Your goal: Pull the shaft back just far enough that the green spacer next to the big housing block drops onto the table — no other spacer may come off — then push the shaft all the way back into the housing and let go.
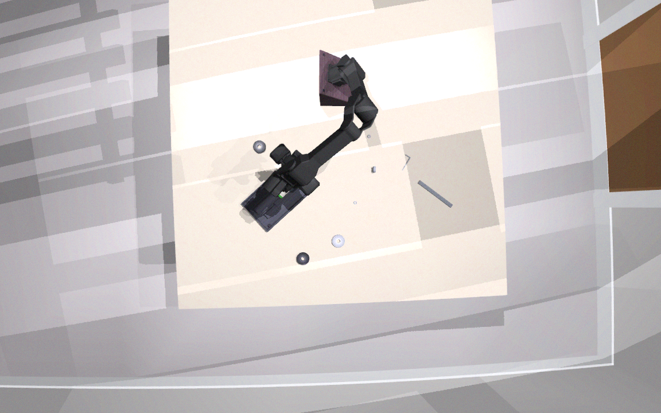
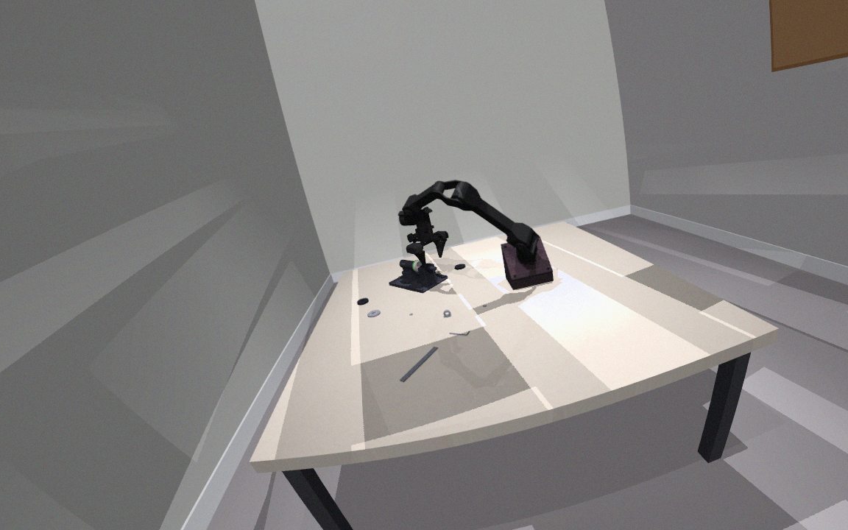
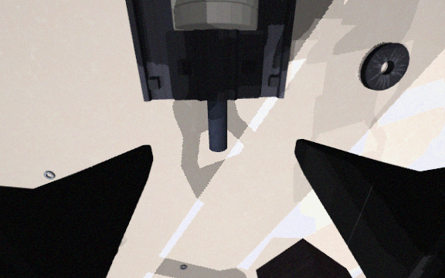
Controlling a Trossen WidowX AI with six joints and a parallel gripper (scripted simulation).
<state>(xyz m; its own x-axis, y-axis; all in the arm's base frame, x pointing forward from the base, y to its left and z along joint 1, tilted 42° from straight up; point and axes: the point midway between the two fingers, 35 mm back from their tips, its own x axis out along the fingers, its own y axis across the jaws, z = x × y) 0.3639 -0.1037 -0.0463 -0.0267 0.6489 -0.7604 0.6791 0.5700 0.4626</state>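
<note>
The dark fixture's base plate [image 2: 402, 283] [image 3: 139, 58] stands on the table. The shaft [image 3: 218, 125] sticks out of the fixture's near end block [image 3: 215, 66] in the wrist view. A pale spacer [image 3: 215, 17] shows beyond that block. The green spacer [image 1: 280, 195] shows as a thin green edge beside pale material; the arm partly hides it. The big housing block [image 2: 407, 264] is at the fixture's other end. My gripper [image 2: 432, 259] [image 3: 225, 149] is open and empty above the shaft's free end, one finger on each side in the wrist view, touching neither side there.
A dark disc [image 1: 255, 147] [image 2: 459, 266] [image 3: 373, 79] lies near the fixture. Another dark disc [image 1: 298, 258] [image 2: 362, 301] and a light disc [image 1: 333, 242] [image 2: 369, 314] lie on its other side. A grey bar [image 1: 434, 193] [image 2: 419, 364], a hex key and small rings lie farther off.
</note>
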